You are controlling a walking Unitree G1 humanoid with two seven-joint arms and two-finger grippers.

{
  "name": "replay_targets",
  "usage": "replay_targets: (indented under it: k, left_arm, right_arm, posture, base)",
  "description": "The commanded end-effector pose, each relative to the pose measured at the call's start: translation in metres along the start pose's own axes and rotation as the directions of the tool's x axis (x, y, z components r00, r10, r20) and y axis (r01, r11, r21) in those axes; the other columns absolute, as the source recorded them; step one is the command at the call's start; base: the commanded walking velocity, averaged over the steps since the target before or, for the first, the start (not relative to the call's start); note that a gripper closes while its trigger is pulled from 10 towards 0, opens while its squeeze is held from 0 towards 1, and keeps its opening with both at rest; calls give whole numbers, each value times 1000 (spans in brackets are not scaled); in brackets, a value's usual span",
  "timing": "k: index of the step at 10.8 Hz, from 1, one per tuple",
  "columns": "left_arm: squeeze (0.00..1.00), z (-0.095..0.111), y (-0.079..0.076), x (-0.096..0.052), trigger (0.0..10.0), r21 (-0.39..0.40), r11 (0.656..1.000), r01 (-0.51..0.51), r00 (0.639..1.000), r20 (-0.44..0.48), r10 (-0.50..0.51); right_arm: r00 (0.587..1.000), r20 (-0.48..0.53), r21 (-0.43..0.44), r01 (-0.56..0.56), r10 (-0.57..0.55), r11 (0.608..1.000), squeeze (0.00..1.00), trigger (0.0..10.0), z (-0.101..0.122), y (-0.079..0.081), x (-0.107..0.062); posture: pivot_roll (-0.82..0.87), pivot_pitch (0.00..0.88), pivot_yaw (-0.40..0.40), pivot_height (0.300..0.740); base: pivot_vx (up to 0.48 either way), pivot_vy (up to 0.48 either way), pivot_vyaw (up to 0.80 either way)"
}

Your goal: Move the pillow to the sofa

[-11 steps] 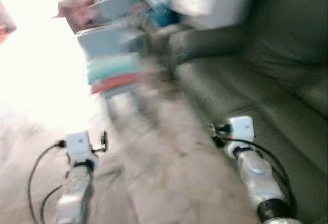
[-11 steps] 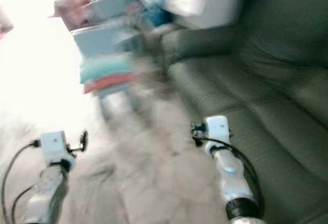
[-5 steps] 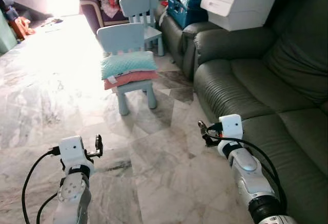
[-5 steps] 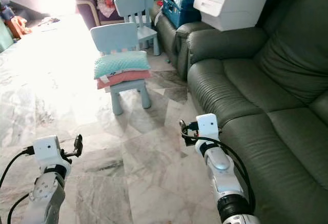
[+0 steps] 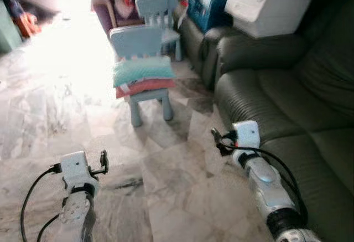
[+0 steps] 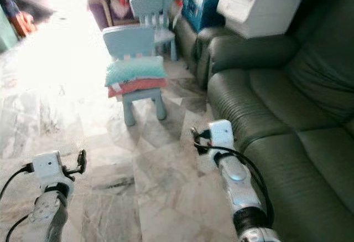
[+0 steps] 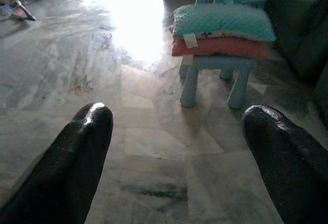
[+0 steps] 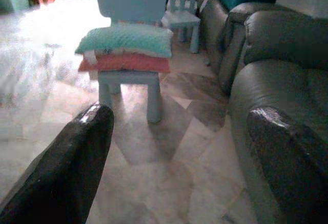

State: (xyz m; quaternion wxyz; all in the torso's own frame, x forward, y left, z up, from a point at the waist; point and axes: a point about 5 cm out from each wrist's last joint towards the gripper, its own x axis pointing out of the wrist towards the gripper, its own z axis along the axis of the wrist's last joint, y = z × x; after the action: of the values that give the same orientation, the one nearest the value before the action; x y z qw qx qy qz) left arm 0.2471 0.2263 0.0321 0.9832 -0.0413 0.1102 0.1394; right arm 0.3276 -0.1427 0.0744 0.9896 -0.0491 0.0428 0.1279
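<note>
Both grippers hang low over the marble floor (image 5: 166, 197) with nothing between their fingers: the left gripper (image 7: 179, 147) has its two black fingers wide apart, and the right gripper (image 8: 179, 152) also holds its fingers spread. The left one shows on the left side of the head views, the right one just beside the front edge of the dark green sofa (image 5: 287, 103). The pillow (image 5: 142, 70), a teal one, lies on top of a coral pillow (image 5: 145, 86) on the seat of a small light blue chair (image 5: 135, 41), which stands on the floor ahead, near the sofa arm but apart from it. A second blue chair (image 5: 160, 6) stands behind it, and a white box (image 5: 268, 6) rests on the sofa arm further back. Compared with half a second ago, the whole picture has shifted a little and is slightly blurred, so the camera has moved; the chair and pillows are where they were, and both arms keep the same low pose.
</note>
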Motion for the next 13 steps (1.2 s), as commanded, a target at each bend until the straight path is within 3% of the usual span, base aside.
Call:
replay_targets:
  k: [1, 7, 9, 13]
  left_arm:
    - [0, 7, -7, 2, 10000, -4, 1000, 25, 999, 28, -25]
    - [0, 5, -8, 1, 10000, -9, 1000, 21, 1000, 8, -21]
    - [0, 1, -5, 2, 10000, -23, 1000, -9, 1000, -20, 9]
    - [0, 2, -7, 3, 10000, -51, 999, 3, 1000, -9, -3]
  right_arm:
    - [1000, -12, -12, 24, -25, 1000, 0, 10000, -4, -11, -4]
    - [1000, 2, -1, 0, 0, 1000, 0, 10000, -2, -6, -2]
    - [1000, 2, -14, -8, 8, 1000, 0, 10000, -2, -5, -1]
    - [1000, -2, -30, -18, 18, 999, 0, 10000, -1, -2, 1]
  posture:
    - [-156, 0, 39, 740]
    - [-154, 0, 40, 740]
    - [-153, 0, 38, 740]
    - [-152, 0, 33, 740]
  base:
    - [439, 0, 0]
    - [423, 0, 0]
    - [0, 0, 0]
    - [0, 0, 800]
